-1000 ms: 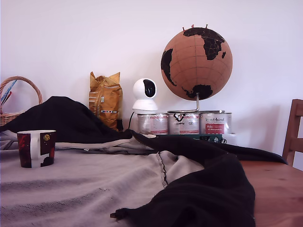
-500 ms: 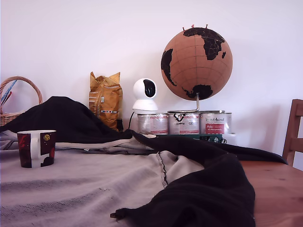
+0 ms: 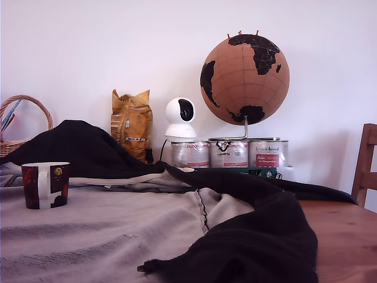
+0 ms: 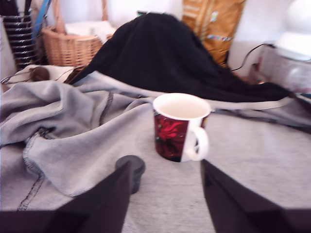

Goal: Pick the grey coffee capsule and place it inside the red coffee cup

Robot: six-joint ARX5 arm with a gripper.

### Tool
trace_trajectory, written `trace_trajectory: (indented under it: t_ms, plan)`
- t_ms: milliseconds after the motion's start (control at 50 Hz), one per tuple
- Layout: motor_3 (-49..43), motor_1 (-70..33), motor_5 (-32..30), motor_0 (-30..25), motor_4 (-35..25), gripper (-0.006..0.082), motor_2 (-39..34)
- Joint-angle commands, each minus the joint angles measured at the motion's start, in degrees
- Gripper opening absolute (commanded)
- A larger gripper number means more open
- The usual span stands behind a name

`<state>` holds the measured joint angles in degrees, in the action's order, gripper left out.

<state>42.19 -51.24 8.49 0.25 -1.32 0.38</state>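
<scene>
The red coffee cup (image 4: 177, 128) stands upright on grey cloth, dark red with a white handle and a pale empty inside. In the exterior view the cup (image 3: 45, 184) is at the far left. The grey coffee capsule (image 4: 131, 166), a small dark round piece, lies on the cloth close beside the cup, partly behind one finger (image 4: 109, 196). My gripper (image 4: 165, 170) is open and holds nothing, with the cup just beyond the gap between its fingers. Neither the arm nor the capsule shows in the exterior view.
Grey cloth (image 3: 106, 230) and black cloth (image 3: 259, 236) lie rumpled over the wooden table (image 3: 341, 236). At the back stand a wicker basket (image 4: 73, 46), a yellow bag (image 3: 131, 124), a white camera (image 3: 179, 118), silver tins (image 3: 228, 153) and a globe (image 3: 244, 79). A chair (image 3: 366, 165) is at the exterior view's right.
</scene>
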Motion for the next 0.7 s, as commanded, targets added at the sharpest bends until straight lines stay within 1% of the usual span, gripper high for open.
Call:
trace_trajectory:
  t_ms: [0, 100, 240, 440, 680]
  plan:
    - [5.16, -5.99, 0.07, 0.70, 0.26, 0.0545, -1.79]
    - [11.10, -14.75, 0.00, 1.31, 0.07, 0.0545, -0.70]
    - [16.68, -25.88, -1.68, 1.79, -1.14, 0.0545, 3.19]
    - [17.90, -38.49, -3.89, 2.49, -3.80, 0.0545, 10.95]
    - [17.88, -47.47, -4.44, 4.98, -4.28, 0.0544, 17.03]
